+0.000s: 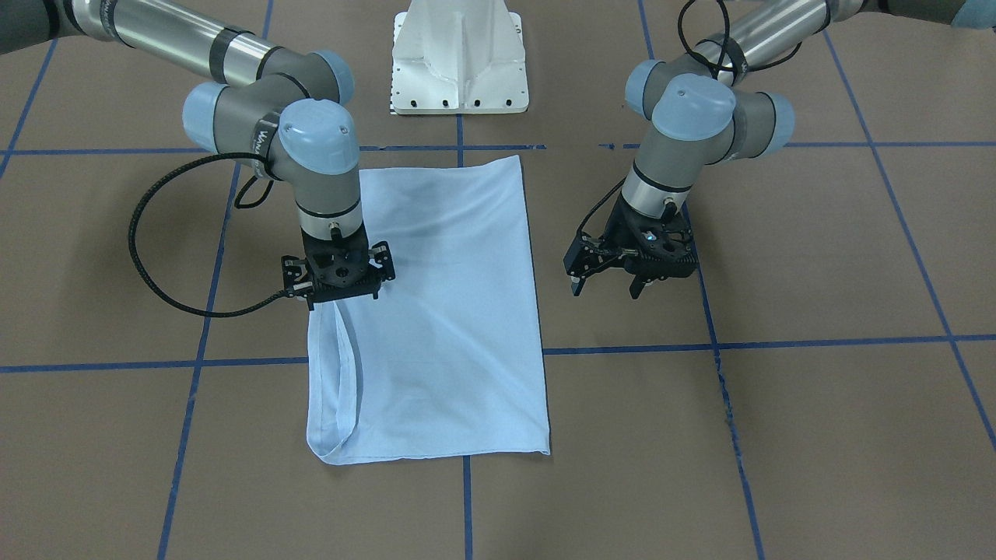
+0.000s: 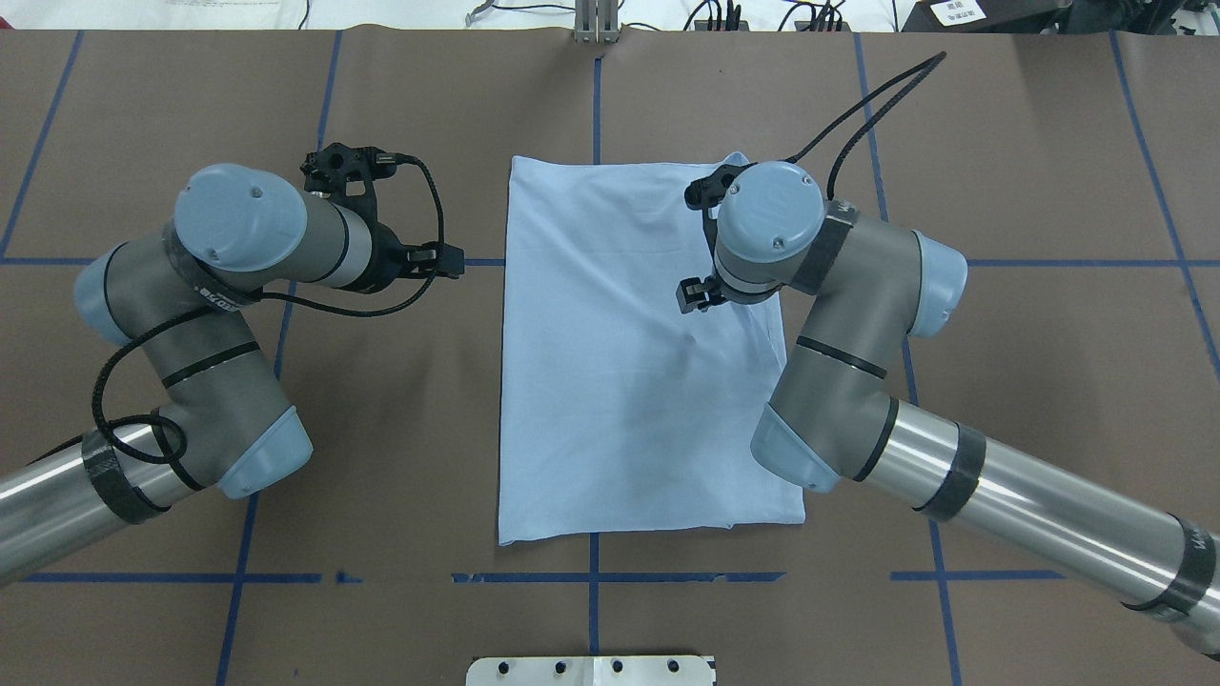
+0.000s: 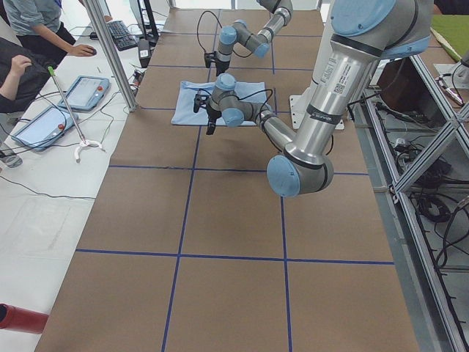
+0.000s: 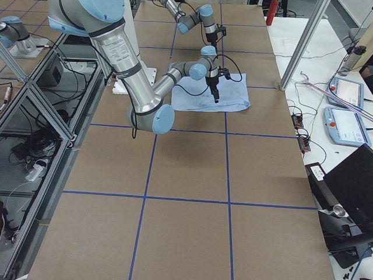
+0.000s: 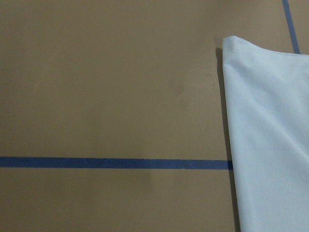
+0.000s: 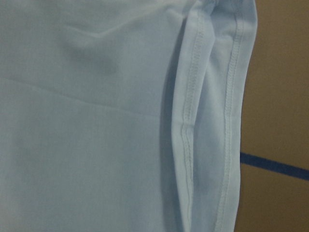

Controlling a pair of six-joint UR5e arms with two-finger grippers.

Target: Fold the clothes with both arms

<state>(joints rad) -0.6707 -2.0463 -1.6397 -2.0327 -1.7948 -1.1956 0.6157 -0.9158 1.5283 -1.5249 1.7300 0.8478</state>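
shirt down flat, 2 grippers working its sides

nearest the front camera, the light blue t-shirt lies folded to a long rectangle mid-table, with a hemmed flap turned in along its edge on the robot's right. just past that flap the right gripper points straight down over that edge, jaws looking spread, no cloth lifted. level with it, the left gripper hangs over bare table beside the other edge, fingers apart, holding nothing. beyond stands the white pedestal base.

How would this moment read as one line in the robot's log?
T-shirt: folded rectangle on table | right gripper: over its hemmed edge, jaws open | left gripper: open, over bare table beside it
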